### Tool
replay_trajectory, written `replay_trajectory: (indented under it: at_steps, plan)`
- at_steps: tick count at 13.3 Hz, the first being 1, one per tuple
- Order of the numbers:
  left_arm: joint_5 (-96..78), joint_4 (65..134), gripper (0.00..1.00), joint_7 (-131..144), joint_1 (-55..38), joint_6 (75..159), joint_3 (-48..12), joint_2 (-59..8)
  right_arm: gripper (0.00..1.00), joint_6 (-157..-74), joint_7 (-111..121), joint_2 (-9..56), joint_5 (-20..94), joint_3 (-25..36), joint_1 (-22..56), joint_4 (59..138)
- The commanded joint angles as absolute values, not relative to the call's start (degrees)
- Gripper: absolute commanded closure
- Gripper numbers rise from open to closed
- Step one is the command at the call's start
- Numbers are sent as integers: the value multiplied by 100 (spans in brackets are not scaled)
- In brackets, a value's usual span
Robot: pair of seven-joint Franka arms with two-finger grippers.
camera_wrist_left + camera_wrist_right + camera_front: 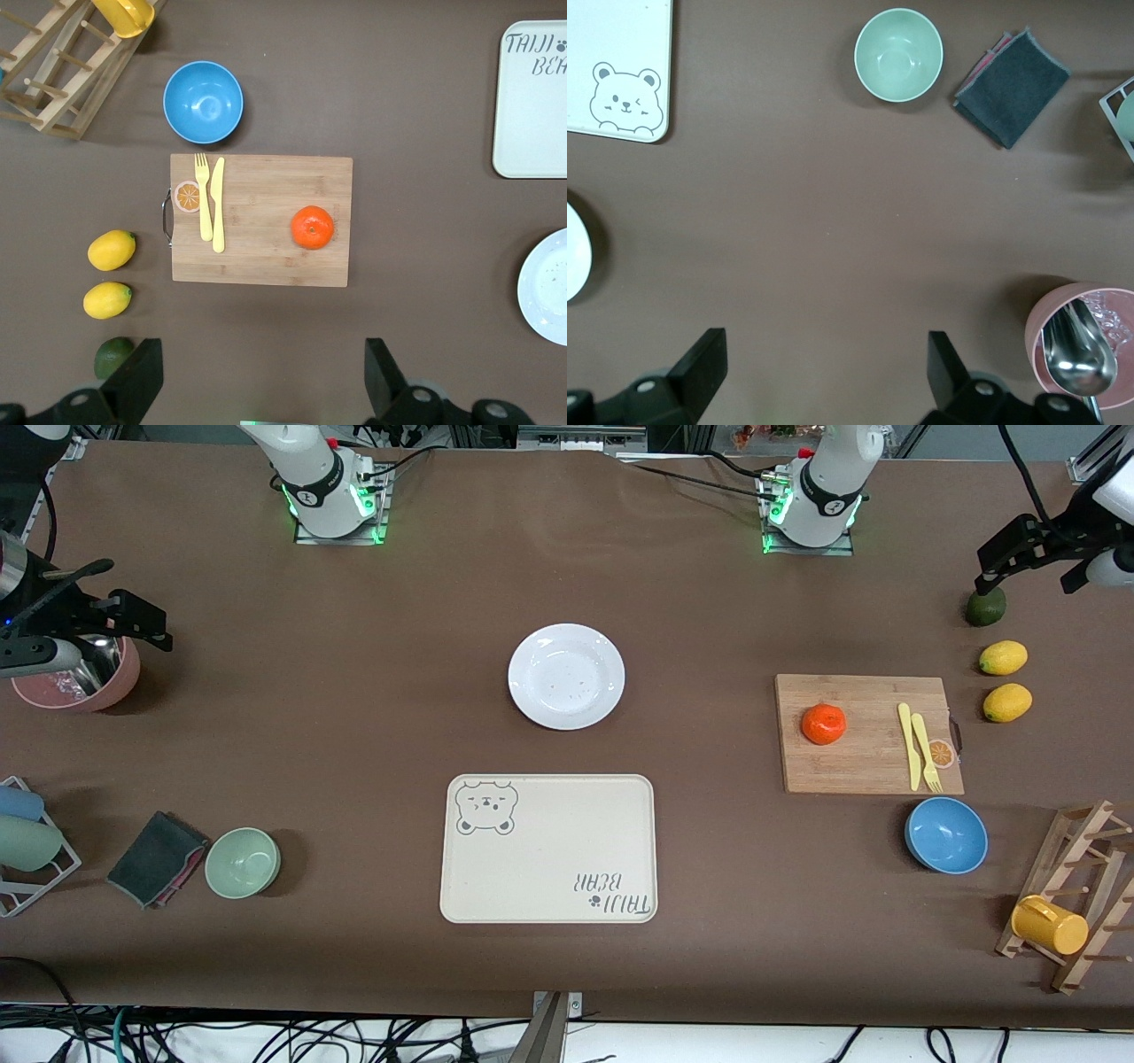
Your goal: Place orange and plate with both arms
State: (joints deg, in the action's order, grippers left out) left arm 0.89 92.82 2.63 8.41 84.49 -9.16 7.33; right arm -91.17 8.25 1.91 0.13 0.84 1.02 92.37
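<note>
The orange sits on a wooden cutting board toward the left arm's end of the table. It also shows in the left wrist view. The white plate lies mid-table, farther from the front camera than the bear-print tray. Its edge shows in the left wrist view and in the right wrist view. My left gripper is open and empty, up over the avocado. My right gripper is open and empty, up beside the pink bowl.
A yellow fork and knife lie on the board. Two lemons lie beside it and a blue bowl nearer the camera. A wooden rack with a yellow mug, a green bowl and a dark cloth stand along the near side.
</note>
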Motion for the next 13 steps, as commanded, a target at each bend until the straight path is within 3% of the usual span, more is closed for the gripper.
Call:
replay_trajectory:
  at_steps: [1, 13]
  plan:
    - [114, 9114, 0, 202, 932, 8332, -984, 633, 0, -9123, 756, 167, 26, 35, 62, 9229]
    - [114, 9105, 0, 202, 923, 8323, -1046, 650, 0, -9097, 756, 158, 0, 18, 62, 9220]
